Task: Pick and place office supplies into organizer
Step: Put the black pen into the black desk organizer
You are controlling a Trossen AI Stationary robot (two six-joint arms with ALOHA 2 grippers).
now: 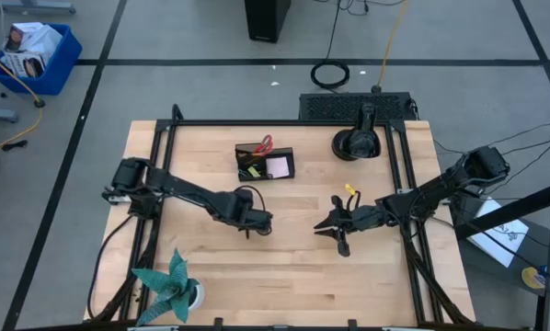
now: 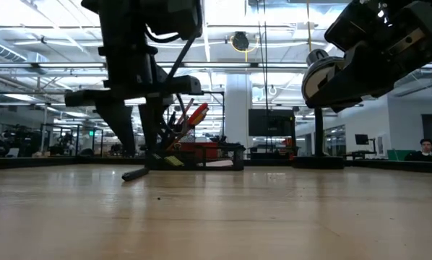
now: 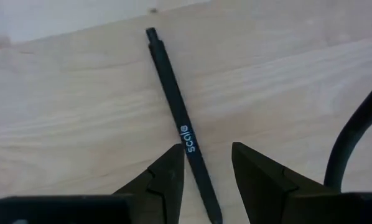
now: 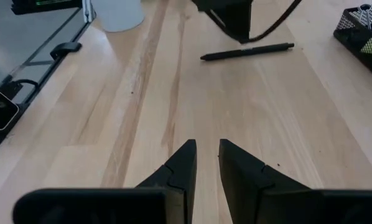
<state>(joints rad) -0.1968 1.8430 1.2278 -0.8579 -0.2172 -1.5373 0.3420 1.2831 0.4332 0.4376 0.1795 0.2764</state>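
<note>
A thin black pen (image 3: 173, 93) lies flat on the wooden table. My left gripper (image 3: 206, 163) is open and comes down over the pen's lower half, one finger on each side of it, not closed on it. The low view shows the pen (image 2: 134, 174) on the table under the left gripper (image 2: 140, 148). The black organizer (image 1: 264, 163) stands toward the far edge, holding red-handled scissors (image 1: 265, 143) and a pink pad (image 1: 277, 166). My right gripper (image 4: 207, 155) hovers over bare table to the pen's right, fingers slightly apart and empty. A small yellow bit (image 1: 350, 191) is fixed to its cable.
A round black object with an upright post (image 1: 356, 142) stands at the far right of the table. A teal paper plant (image 1: 169, 285) stands at the near left corner. Black frame rails (image 1: 155, 184) run along the table's sides. Bare wood (image 1: 284, 267) lies between the grippers and the near edge.
</note>
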